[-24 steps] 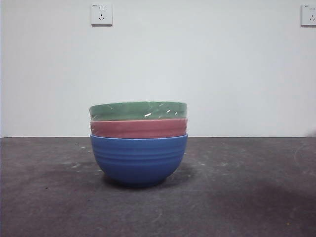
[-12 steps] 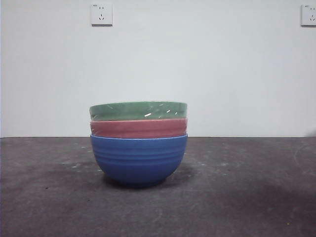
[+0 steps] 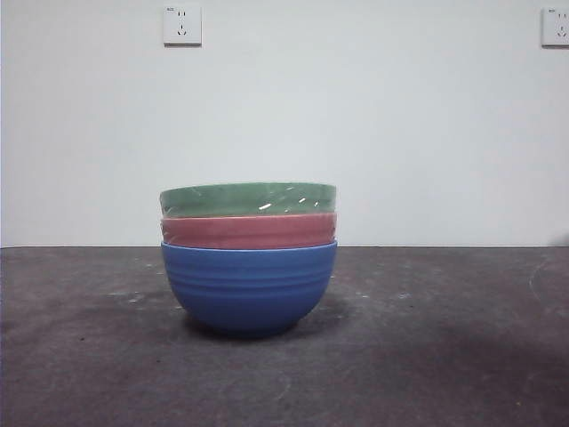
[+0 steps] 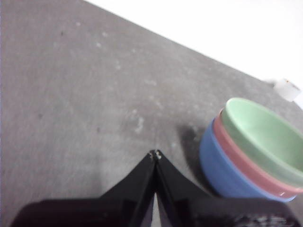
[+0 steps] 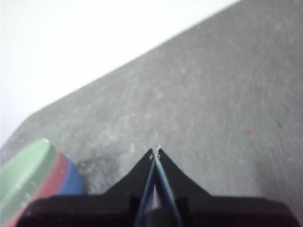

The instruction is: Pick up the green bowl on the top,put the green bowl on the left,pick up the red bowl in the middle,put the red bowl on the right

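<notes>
Three ribbed bowls stand nested in one stack on the dark table. The green bowl (image 3: 248, 199) is on top, the red bowl (image 3: 249, 231) sits under it, and a blue bowl (image 3: 249, 289) is at the bottom. The stack also shows in the left wrist view, with the green bowl (image 4: 265, 137) uppermost over the red bowl (image 4: 246, 163), and at the edge of the right wrist view (image 5: 23, 182). My left gripper (image 4: 155, 154) is shut and empty above the table beside the stack. My right gripper (image 5: 156, 151) is shut and empty on the stack's other side. Neither arm shows in the front view.
The grey table (image 3: 427, 356) stretches to both sides of the stack. A white wall with two sockets (image 3: 182, 25) stands behind it. A small white object (image 4: 287, 88) lies near the table's far edge in the left wrist view.
</notes>
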Controlling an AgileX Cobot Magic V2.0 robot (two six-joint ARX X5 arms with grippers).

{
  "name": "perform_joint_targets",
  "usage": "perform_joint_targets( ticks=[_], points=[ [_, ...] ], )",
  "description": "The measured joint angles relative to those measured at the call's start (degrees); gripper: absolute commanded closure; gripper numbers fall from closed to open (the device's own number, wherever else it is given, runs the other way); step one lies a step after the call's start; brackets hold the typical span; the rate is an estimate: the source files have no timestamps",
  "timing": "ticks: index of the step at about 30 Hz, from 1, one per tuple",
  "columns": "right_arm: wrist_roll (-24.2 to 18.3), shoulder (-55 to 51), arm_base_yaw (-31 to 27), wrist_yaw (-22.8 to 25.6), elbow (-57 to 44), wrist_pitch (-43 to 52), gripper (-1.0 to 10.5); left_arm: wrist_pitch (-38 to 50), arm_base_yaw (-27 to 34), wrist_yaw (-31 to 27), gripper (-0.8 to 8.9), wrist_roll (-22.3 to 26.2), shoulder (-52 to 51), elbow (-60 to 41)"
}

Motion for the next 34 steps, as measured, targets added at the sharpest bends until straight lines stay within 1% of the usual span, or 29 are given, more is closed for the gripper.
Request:
perform_joint_targets(
  ticks=[5, 8, 10, 13, 18, 21, 23, 26, 27, 28, 29, 31, 32, 34],
  points=[
    [-0.1, 5.5, 0.0, 0.0, 6.3, 0.2, 9.6, -0.2, 0.0, 0.2, 8.21, 0.0, 6.3, 5.9],
    [-0.9, 9.7, 0.0, 0.0, 10.7, -0.5, 9.5, -0.4, 0.0, 0.4, 8.21, 0.1, 10.9, 10.0],
    [-2.1, 12.6, 0.0, -0.1, 13.8, -1.6, 9.5, -0.4, 0.0, 1.6, 8.21, 0.6, 14.0, 12.9],
    [-5.2, 17.1, 0.0, -2.3, 18.6, -3.1, 9.5, -0.7, 0.0, 4.8, 8.21, 3.0, 18.8, 17.7],
    [-11.5, 24.9, 0.0, -8.9, 26.6, -6.3, 9.5, -3.2, 0.0, 12.9, 8.21, 8.6, 27.2, 26.1],
    [-15.7, 30.2, 0.0, -15.0, 31.5, -10.3, 9.5, -5.4, 0.0, 18.8, 8.21, 12.0, 32.3, 30.8],
    [-18.7, 33.8, 0.0, -20.1, 34.5, -13.3, 9.5, -6.7, 0.0, 23.3, 8.21, 13.9, 35.4, 33.7],
    [-22.5, 38.4, 0.0, -27.9, 37.7, -17.3, 9.3, -9.1, -0.6, 29.2, 8.09, 15.5, 39.5, 37.0],
    [-23.3, 39.5, 0.0, -29.9, 38.3, -18.3, 8.9, -9.9, -1.0, 30.9, 7.96, 16.0, 40.5, 37.9],
    [-24.1, 40.6, 0.0, -31.6, 38.9, -19.1, 8.1, -10.9, -1.6, 32.3, 7.37, 16.5, 41.6, 38.9],
    [-24.6, 41.4, 0.0, -32.4, 39.3, -19.7, 7.2, -11.9, -2.3, 32.8, 6.34, 16.9, 42.4, 39.9],
    [-25.1, 42.4, 0.1, -32.6, 39.7, -20.3, 6.1, -13.2, -3.8, 32.8, 4.35, 17.3, 43.8, 41.3],
    [-25.2, 42.6, 0.1, -32.6, 39.8, -20.4, 5.9, -13.3, -4.6, 32.7, 4.05, 17.5, 44.2, 41.7],
    [-25.4, 42.6, 0.1, -32.6, 39.8, -20.7, 6.0, -13.5, -6.4, 32.7, 4.06, 17.7, 44.9, 42.1]
  ],
)
